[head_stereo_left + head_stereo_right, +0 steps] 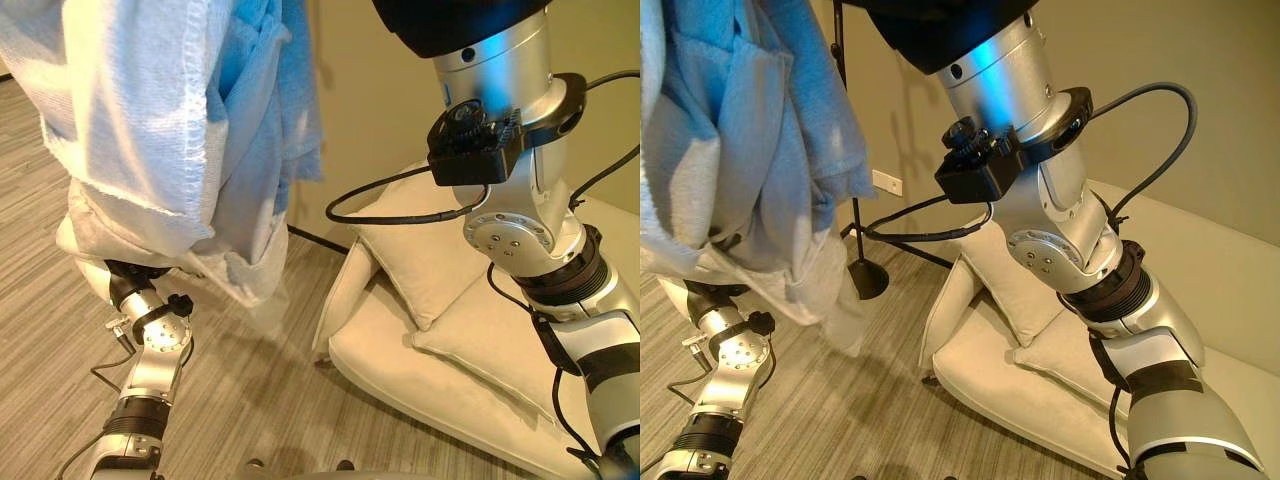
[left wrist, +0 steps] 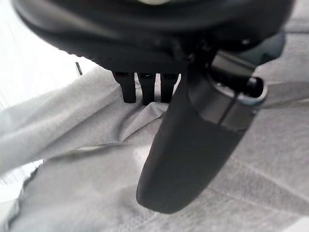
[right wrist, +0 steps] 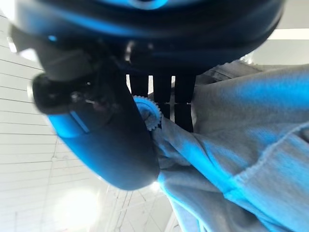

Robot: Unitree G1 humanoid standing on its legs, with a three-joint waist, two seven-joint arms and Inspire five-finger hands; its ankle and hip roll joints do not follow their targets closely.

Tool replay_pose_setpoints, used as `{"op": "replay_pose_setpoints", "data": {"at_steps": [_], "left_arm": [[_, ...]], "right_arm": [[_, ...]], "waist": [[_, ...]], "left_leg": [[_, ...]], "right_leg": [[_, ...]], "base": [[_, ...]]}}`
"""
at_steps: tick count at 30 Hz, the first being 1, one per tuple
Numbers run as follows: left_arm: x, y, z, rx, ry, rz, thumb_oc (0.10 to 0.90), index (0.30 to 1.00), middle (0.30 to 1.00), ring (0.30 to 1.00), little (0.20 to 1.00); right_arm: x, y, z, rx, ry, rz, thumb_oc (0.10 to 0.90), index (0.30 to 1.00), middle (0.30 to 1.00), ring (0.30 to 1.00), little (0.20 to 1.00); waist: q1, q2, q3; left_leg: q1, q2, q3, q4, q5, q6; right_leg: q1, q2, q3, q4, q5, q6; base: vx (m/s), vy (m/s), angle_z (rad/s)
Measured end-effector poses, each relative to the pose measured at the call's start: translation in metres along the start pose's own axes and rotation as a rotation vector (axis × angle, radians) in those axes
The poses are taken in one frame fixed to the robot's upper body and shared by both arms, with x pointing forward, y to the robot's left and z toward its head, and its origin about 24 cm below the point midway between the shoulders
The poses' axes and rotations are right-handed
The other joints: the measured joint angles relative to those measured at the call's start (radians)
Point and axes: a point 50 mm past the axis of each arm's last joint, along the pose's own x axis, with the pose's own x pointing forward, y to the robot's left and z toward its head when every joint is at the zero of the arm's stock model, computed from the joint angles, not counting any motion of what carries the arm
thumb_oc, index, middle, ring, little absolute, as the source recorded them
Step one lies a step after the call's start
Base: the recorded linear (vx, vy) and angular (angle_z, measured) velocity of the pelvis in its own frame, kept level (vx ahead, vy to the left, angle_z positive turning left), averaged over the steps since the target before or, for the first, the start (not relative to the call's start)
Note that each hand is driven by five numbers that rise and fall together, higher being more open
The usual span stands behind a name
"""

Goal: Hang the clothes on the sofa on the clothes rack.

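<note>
The garment (image 1: 180,130), a pale blue-white piece of clothing, is lifted high at the left of the scene, hanging in folds well above the floor (image 1: 260,390) and clear of the sofa (image 1: 1040,390), which lies low at the right with its cushions (image 1: 430,250). Only the right hand holds it. The left hand (image 2: 188,159) is still open, its thumb and fingers (image 2: 143,89) closing on the cloth. The right hand (image 3: 111,145) pinches a bunched edge between thumb and fingers. The clothes rack (image 1: 855,240), a dark pole on a round base, stands far left, behind the cloth. The garment's long axis runs downward from the right hand, so the coming move likely carries it farther left toward the pole; the left hand seems nearer.
</note>
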Motion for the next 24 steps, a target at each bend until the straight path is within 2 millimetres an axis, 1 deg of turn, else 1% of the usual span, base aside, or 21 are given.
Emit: {"op": "replay_pose_setpoints", "data": {"at_steps": [5,8,9,11,13,15,16,18,20,21,23,24], "left_arm": [[0.015,0.019,0.002,0.035,-0.032,0.098,0.400,0.300,0.300,0.300,0.300],[0.022,0.030,0.010,0.043,-0.070,0.160,0.400,0.300,0.300,0.300,0.300],[0.026,0.036,0.016,0.047,-0.101,0.181,0.400,0.300,0.300,0.300,0.300],[0.029,0.041,0.022,0.048,-0.133,0.202,0.400,0.300,0.300,0.300,0.300],[0.034,0.048,0.029,0.062,-0.182,0.241,0.400,0.300,0.300,0.300,0.300],[0.039,0.056,0.037,0.094,-0.231,0.283,0.400,0.300,0.300,0.300,0.300],[0.043,0.061,0.042,0.119,-0.268,0.302,0.400,0.300,0.300,0.300,0.300],[0.050,0.071,0.047,0.183,-0.311,0.353,0.400,0.300,0.300,0.300,0.300],[0.055,0.080,0.050,0.204,-0.326,0.393,0.400,0.300,0.300,0.300,0.300],[0.059,0.089,0.053,0.234,-0.344,0.436,0.400,0.300,0.300,0.300,0.300],[0.064,0.100,0.056,0.249,-0.356,0.490,0.400,0.300,0.300,0.300,0.300],[0.068,0.108,0.059,0.254,-0.366,0.531,0.400,0.300,0.300,0.300,0.300]], "right_arm": [[-0.015,-0.002,-0.007,0.043,0.034,-0.024,0.400,0.300,0.300,0.300,0.300],[-0.022,-0.004,-0.010,0.052,0.068,-0.033,0.400,0.300,0.300,0.300,0.300],[-0.026,-0.004,-0.012,0.044,0.098,-0.025,0.400,0.300,0.300,0.300,0.300],[-0.032,-0.004,-0.016,0.034,0.143,-0.015,0.400,0.300,0.300,0.300,0.300],[-0.038,-0.002,-0.023,0.041,0.202,-0.001,0.400,0.300,0.300,0.300,0.300],[-0.047,-0.001,-0.032,0.062,0.256,-0.009,0.400,0.300,0.300,0.300,0.300],[-0.057,-0.002,-0.036,0.077,0.285,-0.036,0.400,0.300,0.300,0.300,0.300],[-0.069,-0.005,-0.044,0.092,0.341,-0.077,0.400,0.300,0.300,0.300,0.300],[-0.077,-0.007,-0.049,0.097,0.373,-0.107,0.400,0.300,0.300,0.300,0.300],[-0.083,-0.009,-0.052,0.103,0.398,-0.134,0.400,0.300,0.300,0.300,0.300],[-0.094,-0.009,-0.055,0.115,0.422,-0.167,0.400,0.300,0.300,0.300,0.300],[-0.104,-0.011,-0.056,0.117,0.442,-0.199,0.400,0.300,0.300,0.300,0.300]], "waist": [[-0.009,-0.022,-0.016],[-0.009,-0.031,-0.021],[-0.001,-0.035,-0.023],[0.005,-0.035,-0.023],[0.011,-0.041,-0.024],[0.020,-0.044,-0.023],[0.031,-0.046,-0.022],[0.047,-0.047,-0.017],[0.055,-0.048,-0.015],[0.064,-0.050,-0.014],[0.070,-0.051,-0.014],[0.072,-0.054,-0.009]], "left_leg": [[-0.001,-0.001,0.008,-0.002,-0.001,0.002],[-0.002,0.000,0.009,-0.007,-0.001,0.003],[-0.003,-0.001,0.009,-0.008,-0.001,0.002],[-0.002,-0.001,0.009,-0.011,0.000,0.004],[-0.003,-0.002,0.007,-0.012,0.000,0.004],[-0.003,-0.003,0.005,-0.012,-0.001,0.003],[-0.003,-0.003,0.005,-0.013,-0.001,0.004],[-0.004,-0.012,0.002,-0.012,-0.002,0.005],[-0.005,-0.020,0.001,-0.011,-0.001,0.008],[-0.006,-0.029,0.000,-0.013,0.002,0.015],[-0.007,-0.050,-0.010,-0.011,0.000,0.030],[-0.008,-0.076,-0.020,-0.002,-0.007,0.039]], "right_leg": [[-0.006,0.000,0.009,0.000,0.001,0.001],[-0.011,-0.001,0.011,0.000,0.001,0.002],[-0.014,-0.001,0.012,0.001,0.001,0.003],[-0.014,-0.001,0.012,0.001,0.001,0.002],[-0.014,-0.002,0.010,0.002,0.001,0.002],[-0.013,-0.003,0.008,0.005,0.001,0.002],[-0.013,-0.004,0.008,0.005,0.001,0.002],[-0.013,-0.012,0.005,0.005,0.001,0.003],[-0.012,-0.020,0.002,0.005,0.001,0.006],[-0.012,-0.031,0.001,0.005,0.000,0.011],[-0.006,-0.052,-0.012,0.005,-0.005,0.021],[0.005,-0.075,-0.024,0.007,-0.012,0.036]], "base": [[-0.02,0.017,-0.04],[-0.03,0.055,-0.04],[0.03,0.063,-0.02],[0.01,0.063,0.00],[0.00,0.085,0.02],[-0.01,0.132,0.02],[-0.02,0.164,0.02],[-0.01,0.193,0.03],[0.01,0.189,0.05],[0.01,0.224,0.11],[0.03,0.294,0.23],[0.04,0.365,0.31]]}}
